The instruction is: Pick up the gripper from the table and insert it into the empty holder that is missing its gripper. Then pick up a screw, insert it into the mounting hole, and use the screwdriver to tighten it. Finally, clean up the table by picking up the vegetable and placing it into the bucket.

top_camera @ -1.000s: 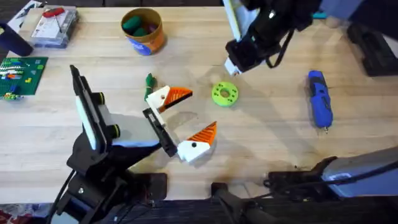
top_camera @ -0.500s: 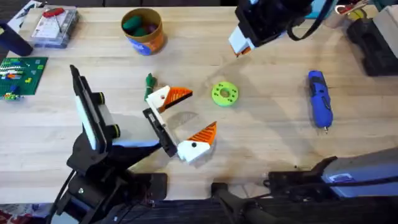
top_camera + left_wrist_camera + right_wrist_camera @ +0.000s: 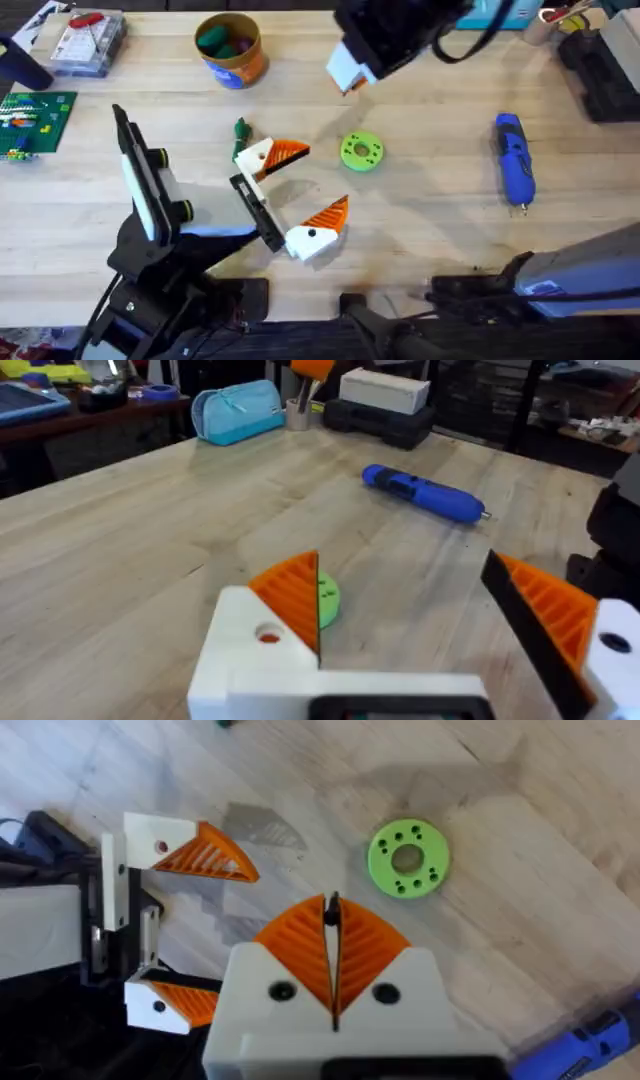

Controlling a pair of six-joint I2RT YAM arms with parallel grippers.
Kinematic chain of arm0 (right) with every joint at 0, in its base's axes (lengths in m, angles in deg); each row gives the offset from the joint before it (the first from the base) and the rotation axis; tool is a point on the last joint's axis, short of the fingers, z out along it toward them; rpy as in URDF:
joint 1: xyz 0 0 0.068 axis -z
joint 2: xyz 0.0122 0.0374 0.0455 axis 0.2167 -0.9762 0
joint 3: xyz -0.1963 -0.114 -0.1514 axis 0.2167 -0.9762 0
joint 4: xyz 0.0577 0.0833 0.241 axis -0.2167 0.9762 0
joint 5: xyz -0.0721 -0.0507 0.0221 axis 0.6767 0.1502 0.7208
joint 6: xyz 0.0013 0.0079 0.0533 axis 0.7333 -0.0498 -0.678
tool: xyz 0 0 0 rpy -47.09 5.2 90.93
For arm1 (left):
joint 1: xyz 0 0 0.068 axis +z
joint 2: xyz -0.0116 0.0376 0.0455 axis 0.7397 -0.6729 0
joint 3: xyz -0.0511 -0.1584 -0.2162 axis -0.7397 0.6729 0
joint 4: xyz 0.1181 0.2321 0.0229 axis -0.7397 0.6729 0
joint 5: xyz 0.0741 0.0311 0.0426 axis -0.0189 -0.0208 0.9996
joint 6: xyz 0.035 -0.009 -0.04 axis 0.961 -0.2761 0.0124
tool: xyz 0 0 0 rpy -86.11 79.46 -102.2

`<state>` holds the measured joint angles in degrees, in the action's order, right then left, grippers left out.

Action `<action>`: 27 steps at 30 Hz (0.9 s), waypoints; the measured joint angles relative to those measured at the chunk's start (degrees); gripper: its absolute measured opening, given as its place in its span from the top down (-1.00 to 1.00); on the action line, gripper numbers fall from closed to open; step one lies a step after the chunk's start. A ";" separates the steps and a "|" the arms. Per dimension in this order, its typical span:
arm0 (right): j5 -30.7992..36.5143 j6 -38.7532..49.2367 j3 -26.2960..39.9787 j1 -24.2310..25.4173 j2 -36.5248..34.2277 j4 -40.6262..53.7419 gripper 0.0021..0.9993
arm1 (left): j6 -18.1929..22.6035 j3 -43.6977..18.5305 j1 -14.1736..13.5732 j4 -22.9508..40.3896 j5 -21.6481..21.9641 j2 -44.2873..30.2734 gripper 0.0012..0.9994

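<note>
Vegetable (image 3: 240,129) beside left hand (image 3: 300,195) (spread, empty); right hand (image 3: 332,955) raised, pads together.

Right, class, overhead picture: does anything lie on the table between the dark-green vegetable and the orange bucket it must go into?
Nothing visible does. The wood between the vegetable and the bucket is bare. The left gripper sits on the vegetable's other side, off that path.

R gripper (image 3: 332,970) raised high over table, pads pressed together. L gripper (image 3: 420,620) low, fingers spread.
</note>
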<state>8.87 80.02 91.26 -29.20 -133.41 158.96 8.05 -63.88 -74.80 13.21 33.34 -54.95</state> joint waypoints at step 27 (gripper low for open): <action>0.01 12.45 9.65 -14.36 -8.89 3.84 1.00 | 0.00 0.00 0.00 0.00 0.00 0.00 -0.99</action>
<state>8.88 92.47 100.91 -43.56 -142.30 162.80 8.05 -63.88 -74.80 13.21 33.34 -54.95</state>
